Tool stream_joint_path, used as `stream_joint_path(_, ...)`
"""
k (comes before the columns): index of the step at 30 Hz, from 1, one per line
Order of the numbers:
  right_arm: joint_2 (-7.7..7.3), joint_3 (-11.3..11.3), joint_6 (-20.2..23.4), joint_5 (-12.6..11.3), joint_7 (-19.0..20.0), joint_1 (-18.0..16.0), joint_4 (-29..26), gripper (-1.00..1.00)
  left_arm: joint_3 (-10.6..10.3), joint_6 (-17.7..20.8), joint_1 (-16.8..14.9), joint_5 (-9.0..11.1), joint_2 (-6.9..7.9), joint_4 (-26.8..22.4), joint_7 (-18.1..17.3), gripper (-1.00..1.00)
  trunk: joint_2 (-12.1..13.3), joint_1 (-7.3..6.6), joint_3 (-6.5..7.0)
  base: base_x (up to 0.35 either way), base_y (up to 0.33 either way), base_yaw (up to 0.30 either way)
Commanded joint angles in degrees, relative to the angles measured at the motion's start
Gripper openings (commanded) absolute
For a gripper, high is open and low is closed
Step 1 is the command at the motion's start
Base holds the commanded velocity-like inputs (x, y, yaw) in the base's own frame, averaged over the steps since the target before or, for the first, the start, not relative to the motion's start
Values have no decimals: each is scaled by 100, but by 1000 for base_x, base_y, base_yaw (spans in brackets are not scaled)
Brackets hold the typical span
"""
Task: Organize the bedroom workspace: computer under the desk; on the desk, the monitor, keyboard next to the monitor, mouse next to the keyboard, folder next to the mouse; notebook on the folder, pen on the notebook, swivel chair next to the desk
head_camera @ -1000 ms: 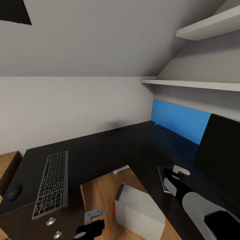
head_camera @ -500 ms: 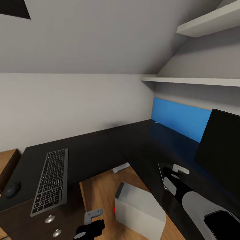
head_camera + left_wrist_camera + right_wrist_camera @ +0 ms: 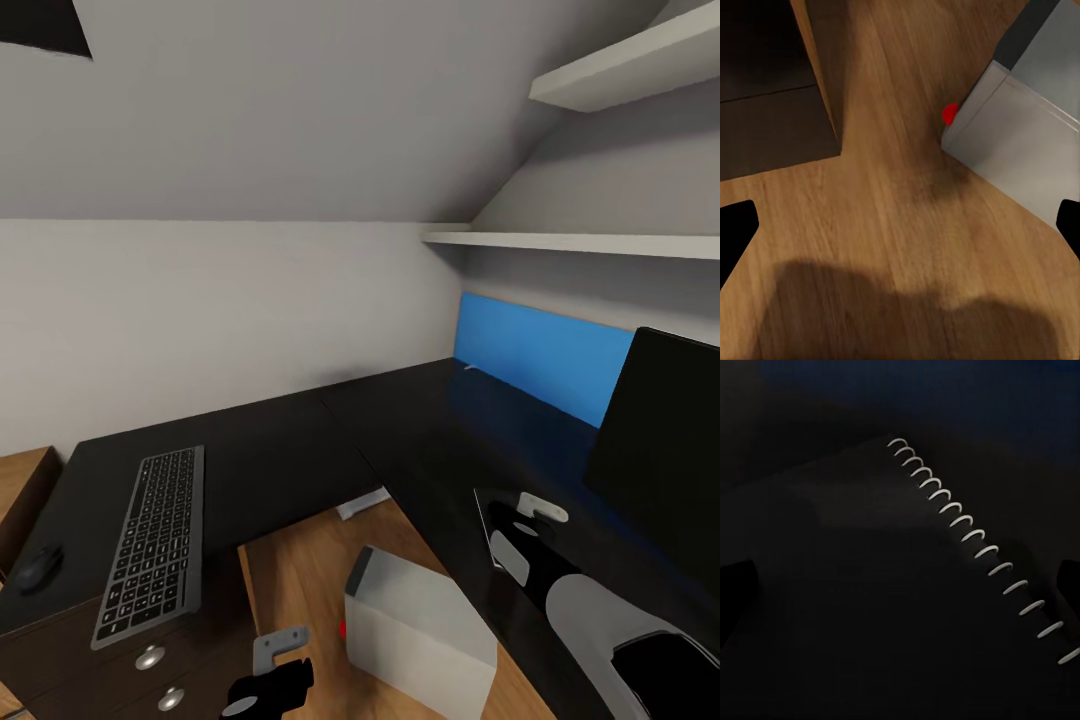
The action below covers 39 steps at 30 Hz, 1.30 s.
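Right fingers (image 3: 900, 585) spread wide, empty, over spiral notebook (image 3: 945, 585) on surface (image 3: 300, 450); left fingers (image 3: 900, 225) wide, empty, near computer (image 3: 1020, 142).

My left tool (image 3: 268, 668) is black and shiny, with a small grey bracket on top. My right arm (image 3: 600, 615) has smooth light grey covers and glossy black joints, and a small pale grey piece sits near its tip. In both wrist views my fingertips (image 3: 733, 236) are plain black, rounded shapes.
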Motion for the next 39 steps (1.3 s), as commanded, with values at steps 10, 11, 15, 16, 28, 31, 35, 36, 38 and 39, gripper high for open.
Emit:
stream_joint_path(10, 5, 42, -33, -172, -11, 1, 90, 100, -9, 12, -4, 47, 6, 69, 45, 100, -2, 0, -7, 0, 0, 0)
stream_joint_path(11, 5, 43, -33, -172, -11, 1, 90, 100, -9, 11, -4, 47, 7, 92, 43, 100, -2, 0, -7, 0, 0, 0)
stream_joint_path(15, 6, 40, -33, -172, -11, 1, 90, 100, -9, 7, -4, 44, 10, 199, 30, 100, -2, 0, -7, -57, 58, 0)
stream_joint_path(16, 6, 42, -33, -172, -11, 1, 90, 100, -9, 6, -4, 41, 7, 213, 25, 100, -2, 0, -7, -163, 160, 0)
stream_joint_path(28, 6, 45, -33, -172, -11, 1, 90, 100, -11, 5, -4, 36, 5, 238, 17, 100, -2, 0, -7, -49, 57, 0)
stream_joint_path(31, 9, 45, -33, -172, -11, 1, 90, 100, -10, 4, -4, 36, 5, 238, 16, 100, -2, 0, -7, -70, 160, 0)
stream_joint_path(35, 11, 45, -33, -172, -9, 1, 90, 100, -10, 5, -6, 36, 4, 238, 14, 100, -2, 0, -7, -123, 164, 0)
stream_joint_path(36, 12, 45, -33, -172, -9, 1, 90, 100, -10, 5, -5, 36, 4, 238, 12, 100, -2, 0, -7, -74, 87, 0)
stream_joint_path(38, 14, 45, -33, -172, -11, 1, 90, 100, -10, 5, -4, 35, 5, 238, 9, 100, -2, 0, -7, -31, 37, 0)
stream_joint_path(39, 14, 46, -33, -172, -9, 1, 90, 100, -12, 5, -3, 34, 7, 238, 8, 100, -2, 0, -7, -10, 12, 0)
